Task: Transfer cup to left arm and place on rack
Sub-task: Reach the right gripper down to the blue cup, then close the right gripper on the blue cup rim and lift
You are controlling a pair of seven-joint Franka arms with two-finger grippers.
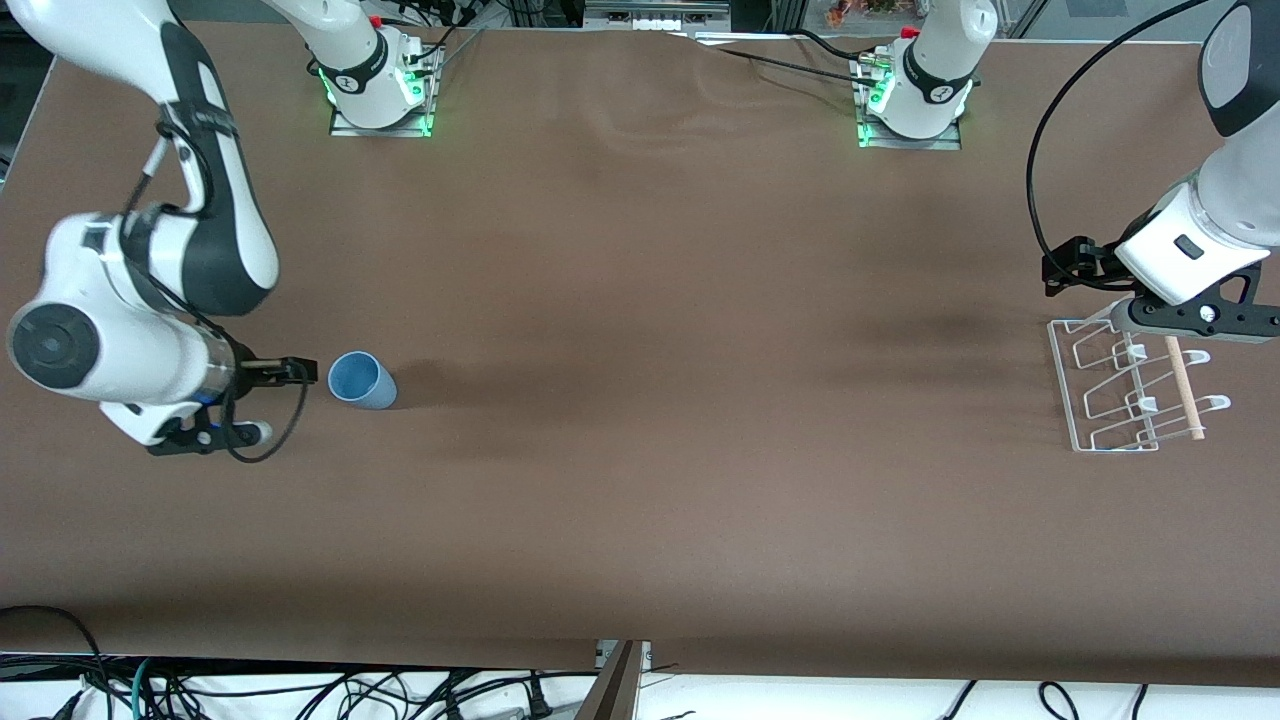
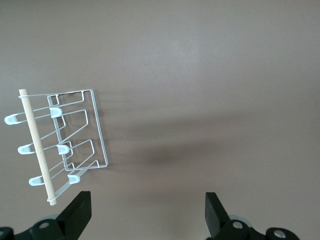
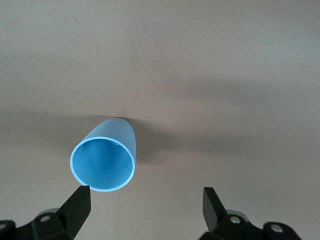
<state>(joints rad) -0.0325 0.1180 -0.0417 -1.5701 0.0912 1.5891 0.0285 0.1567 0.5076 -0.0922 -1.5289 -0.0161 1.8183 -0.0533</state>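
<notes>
Toward the right arm's end of the desk, well clear of its edges: cup (image 1: 362, 381), light blue, standing upright, mouth up. Right gripper: still well above the cup and off to its side, fingers spread, holding nothing; the cup sits off-centre below its gap, so a small sideways correction seems needed. Left gripper (image 2: 147, 212): open, empty, waiting over the rack (image 1: 1130, 385) at the desk's left-arm end.
</notes>
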